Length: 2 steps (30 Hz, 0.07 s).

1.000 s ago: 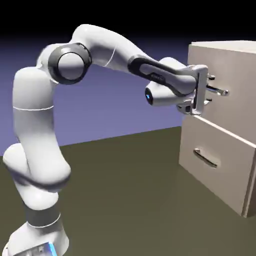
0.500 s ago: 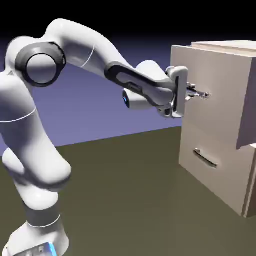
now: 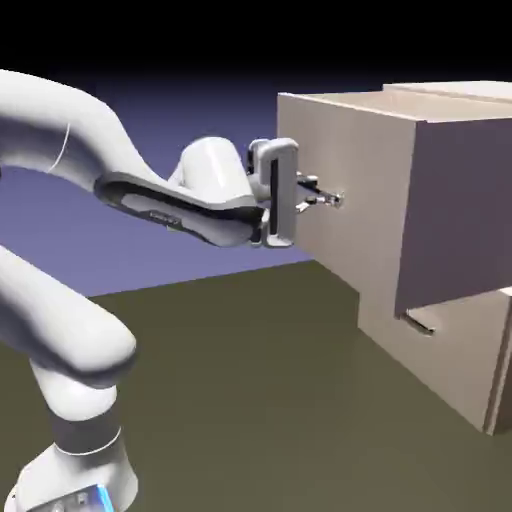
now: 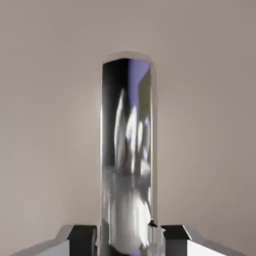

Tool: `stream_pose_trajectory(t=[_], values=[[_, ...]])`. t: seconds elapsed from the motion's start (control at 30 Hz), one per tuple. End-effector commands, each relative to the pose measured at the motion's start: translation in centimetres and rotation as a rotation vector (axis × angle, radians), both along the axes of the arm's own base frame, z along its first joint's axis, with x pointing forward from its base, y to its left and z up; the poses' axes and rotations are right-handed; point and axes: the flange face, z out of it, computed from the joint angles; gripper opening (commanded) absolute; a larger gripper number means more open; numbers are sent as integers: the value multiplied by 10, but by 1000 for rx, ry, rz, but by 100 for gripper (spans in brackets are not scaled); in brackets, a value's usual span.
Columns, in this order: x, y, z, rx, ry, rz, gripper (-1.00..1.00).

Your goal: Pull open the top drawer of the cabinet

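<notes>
At the cabinet [image 3: 470, 370] on the exterior view's right, the top drawer [image 3: 350, 190] stood well out from the carcass, its beige front hanging far forward of the lower drawer [image 3: 440, 345], whose own handle showed only partly beneath the overhang. The gripper [image 3: 322, 196] pointed level at the drawer front, with the silver bar handle [image 4: 127, 150] lying between the fingertips [image 4: 82, 235]. From the hand view the bar filled the middle of the picture and ran down between the two grey tips, which stood close on either side of it. Whether they pinched the bar or merely bracketed it could not be told, though no clear gap showed at either side.

The step in hand looked like the pull itself, and by the drawer's position it seemed nearly or fully done. What the next move called for, by that reading, was little: either a last short draw straight back along the drawer's line of travel, keeping the wrist level so the bar did not slip off the tips, or a parting of the fingers and a straight retreat without nudging the drawer back in
</notes>
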Motion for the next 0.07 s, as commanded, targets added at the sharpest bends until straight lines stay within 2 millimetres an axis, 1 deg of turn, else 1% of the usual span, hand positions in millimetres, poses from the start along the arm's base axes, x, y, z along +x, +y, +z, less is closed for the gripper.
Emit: stream_pose_trajectory(t=[0.0,0.03], values=[[-9,0,1,0,0,-1,100],[-18,0,1,0,0,-2,100]])
